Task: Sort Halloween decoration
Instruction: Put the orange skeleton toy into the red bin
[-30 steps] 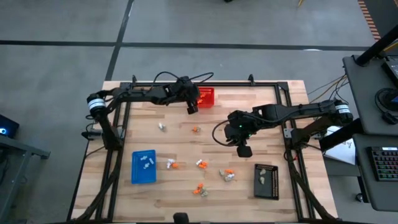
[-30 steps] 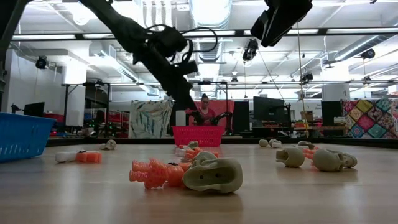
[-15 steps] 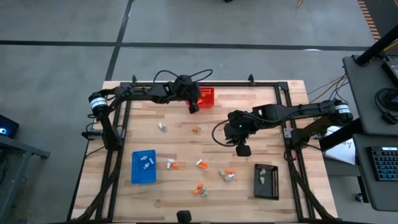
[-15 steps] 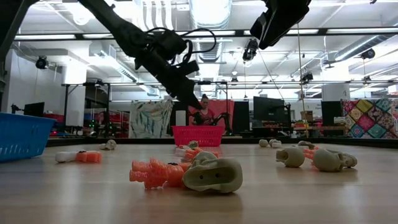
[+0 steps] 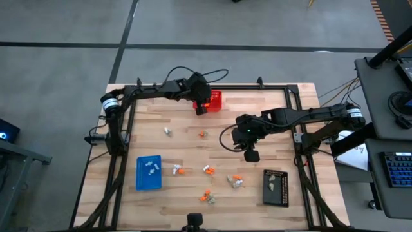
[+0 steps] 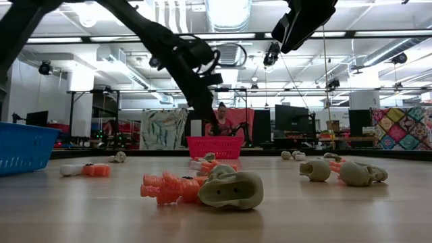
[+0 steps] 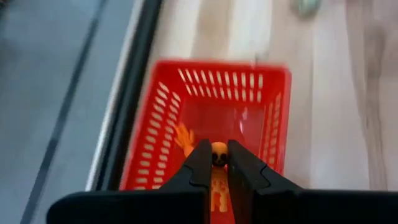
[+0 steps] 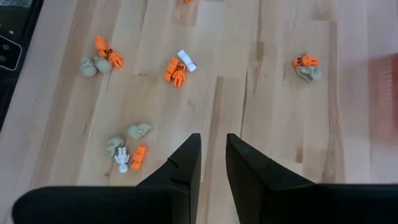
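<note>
Between the jaws of the left gripper (image 7: 214, 163) sits a tiny bright orange plastic figure (image 7: 217, 152), pinched at its head end, the rest of it hanging below the fingertips. Directly beneath the jaws is the red mesh basket (image 7: 271, 124), with another orange trinket (image 7: 183, 138) already lying on its floor just beside the fingers. The held piece looks very light, rigid and smooth, so a light pinch across its narrow body should be enough, though so small a thing could twist or pop out sideways if squeezed off-centre.

The right gripper (image 8: 211, 163) hangs above the wooden table (image 5: 270, 122) with its jaws parted by a narrow gap and nothing between them. Ahead of those jaws the remaining Halloween decoration lies scattered: an orange and white pair (image 8: 177, 67), orange pieces beside grey-beige lumps (image 8: 99, 59), and a white skeleton with an orange piece (image 8: 127, 157). Farther out, the blue rectangular tray (image 5: 149, 173) holds white pieces and the black rectangular tray (image 5: 275, 187) holds beige ones.
</note>
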Available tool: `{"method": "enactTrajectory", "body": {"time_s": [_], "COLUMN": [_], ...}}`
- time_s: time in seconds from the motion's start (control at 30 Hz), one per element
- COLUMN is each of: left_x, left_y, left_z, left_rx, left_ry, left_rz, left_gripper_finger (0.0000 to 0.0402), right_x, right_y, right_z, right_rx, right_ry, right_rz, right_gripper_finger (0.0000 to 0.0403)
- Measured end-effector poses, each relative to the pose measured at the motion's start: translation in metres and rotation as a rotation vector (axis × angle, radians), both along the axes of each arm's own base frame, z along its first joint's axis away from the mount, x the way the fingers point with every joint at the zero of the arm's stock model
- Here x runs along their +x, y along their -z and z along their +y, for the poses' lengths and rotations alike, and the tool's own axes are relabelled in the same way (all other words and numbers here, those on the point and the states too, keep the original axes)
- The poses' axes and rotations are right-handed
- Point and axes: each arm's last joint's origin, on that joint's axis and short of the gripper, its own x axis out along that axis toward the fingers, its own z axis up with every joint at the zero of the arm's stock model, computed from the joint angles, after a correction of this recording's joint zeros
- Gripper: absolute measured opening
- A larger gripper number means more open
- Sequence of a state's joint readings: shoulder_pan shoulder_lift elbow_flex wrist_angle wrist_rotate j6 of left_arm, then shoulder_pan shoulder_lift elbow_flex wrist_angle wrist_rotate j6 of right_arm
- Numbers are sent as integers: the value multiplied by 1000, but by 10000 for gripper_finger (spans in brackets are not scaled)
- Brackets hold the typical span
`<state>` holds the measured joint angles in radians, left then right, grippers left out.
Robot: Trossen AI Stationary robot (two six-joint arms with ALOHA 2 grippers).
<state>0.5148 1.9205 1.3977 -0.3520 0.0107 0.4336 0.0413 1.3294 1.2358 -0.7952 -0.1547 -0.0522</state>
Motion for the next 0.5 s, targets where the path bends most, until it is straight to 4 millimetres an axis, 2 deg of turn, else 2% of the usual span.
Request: {"method": "enactTrajectory", "body": {"time_s": [0.17,0.5], "left_x": [10,19], "left_y": [6,18], "left_z": [10,20], "left_rx": [-40,-48], "left_ry": [34,102], "left_rz": [130,237], "left_gripper_finger": [2,2], "right_x": [-1,-1], "right_y": [2,5], "right_z": [0,0], "right_rx": [7,10], "right_ry": [11,15], "right_rz": [11,22], "right_gripper_finger": [64,63]}}
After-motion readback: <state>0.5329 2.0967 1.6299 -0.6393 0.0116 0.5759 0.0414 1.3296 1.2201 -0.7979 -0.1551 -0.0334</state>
